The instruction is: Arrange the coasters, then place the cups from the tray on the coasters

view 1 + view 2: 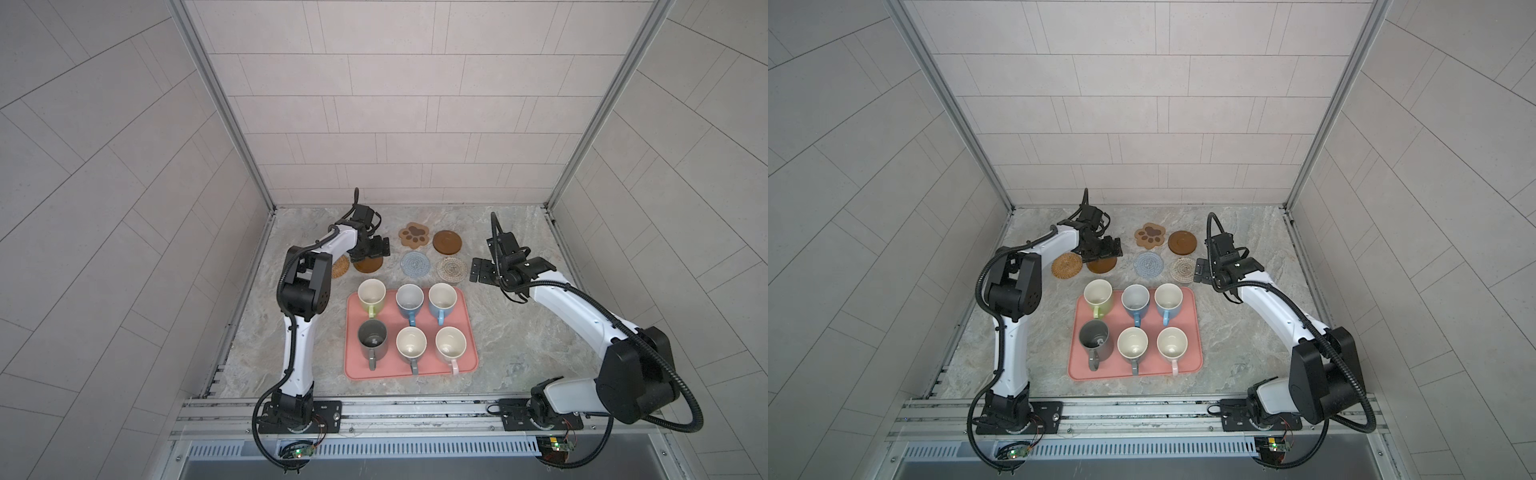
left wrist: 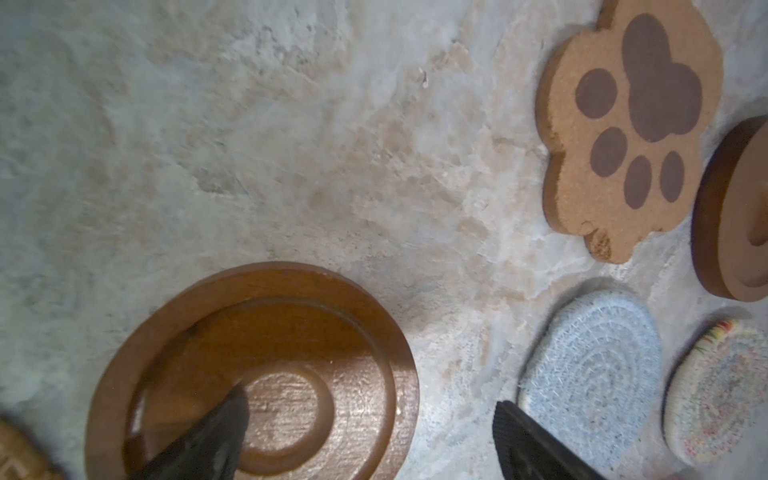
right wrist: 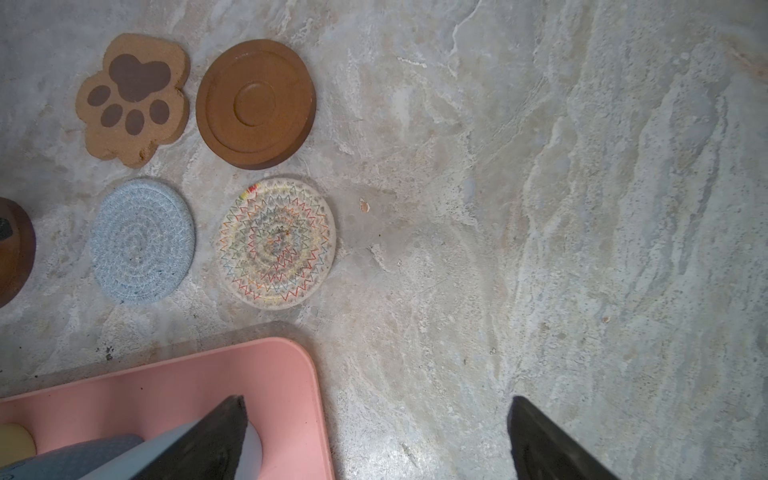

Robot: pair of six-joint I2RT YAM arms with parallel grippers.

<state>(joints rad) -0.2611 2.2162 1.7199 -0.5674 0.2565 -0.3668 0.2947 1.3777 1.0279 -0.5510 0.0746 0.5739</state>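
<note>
Overhead stereo pair; close downward wrist views, paw coaster (image 2: pixel 631 124) in both.

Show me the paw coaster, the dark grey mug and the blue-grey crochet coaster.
paw coaster (image 1: pixel 413 236): in a top view, on its large central pad.
dark grey mug (image 1: pixel 373 338): in a top view, on its inside floor.
blue-grey crochet coaster (image 3: pixel 142 240): right wrist view, on its spiral centre.

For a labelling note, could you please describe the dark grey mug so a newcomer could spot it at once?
Find the salmon-pink tray holding six mugs in two rows. The dark grey mug is leftmost in the near row, closest to the left arm's base. It alone is dark inside; the others have pale interiors.
</note>
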